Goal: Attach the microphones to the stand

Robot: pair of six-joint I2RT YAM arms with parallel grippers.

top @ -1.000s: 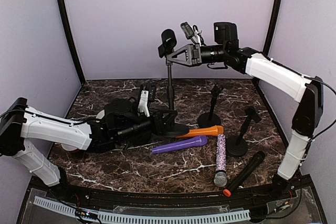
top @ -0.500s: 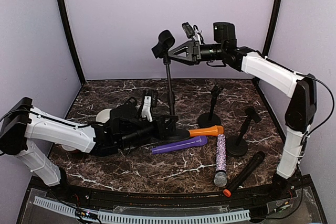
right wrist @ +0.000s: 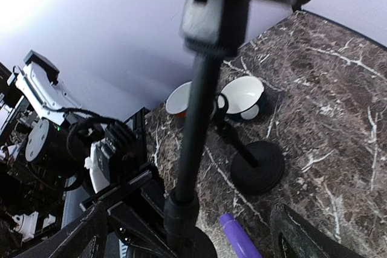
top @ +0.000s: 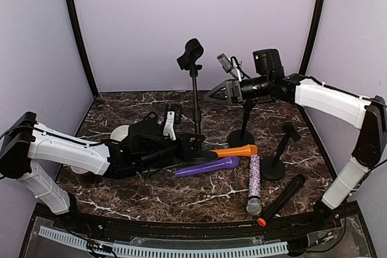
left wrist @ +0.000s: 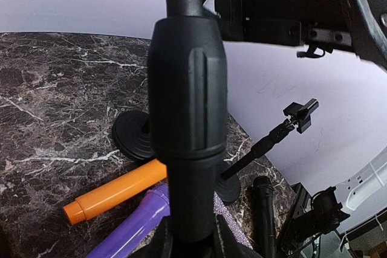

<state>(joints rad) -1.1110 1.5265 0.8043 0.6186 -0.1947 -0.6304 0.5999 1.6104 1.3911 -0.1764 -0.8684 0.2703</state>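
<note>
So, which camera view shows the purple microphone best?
The top external view: the purple microphone lies there in full length. The left wrist view shows part of it, behind the stand pole; the right wrist view shows only one end.

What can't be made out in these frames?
- Top view: bowls mostly hidden by the left arm; only a white rim shows clearly.
- Left wrist view: left gripper cut off by the bottom edge, its grip covered by the tall stand.
- Right wrist view: clip blurred, cut by the top edge.
- Left wrist view: black microphone cut by the bottom edge.
</note>
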